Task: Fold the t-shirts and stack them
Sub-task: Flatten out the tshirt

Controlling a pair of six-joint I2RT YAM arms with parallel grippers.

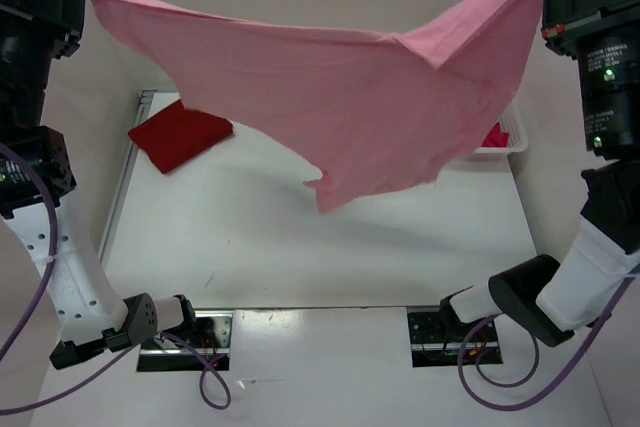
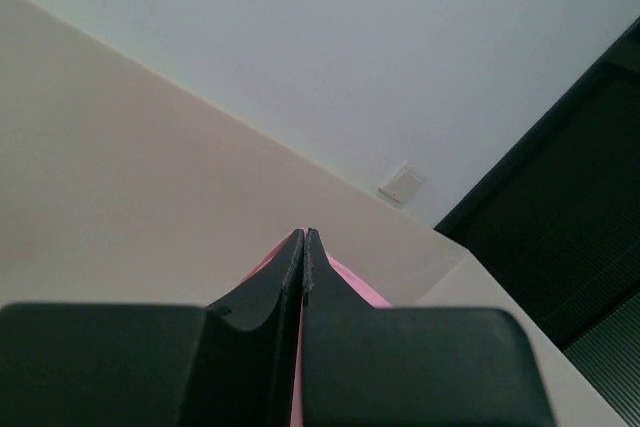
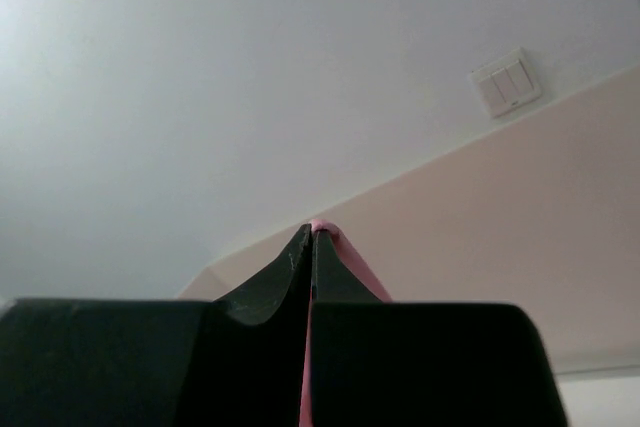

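Top external: light pink t-shirt [image 1: 350, 97] hangs over the desk [image 1: 300, 257] btwn left end effector [image 2: 304, 239] & right end effector [image 3: 311, 235], each clamped on an upper corner; best to lower both evenly, cloth kept taut, landing flat beside the folded dark red t-shirt [image 1: 180, 135].

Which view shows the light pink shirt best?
Top external: the light pink shirt hangs spread wide in the air, with both held corners visible. Each wrist view shows only a pink sliver pinched between shut fingers: left gripper, right gripper.
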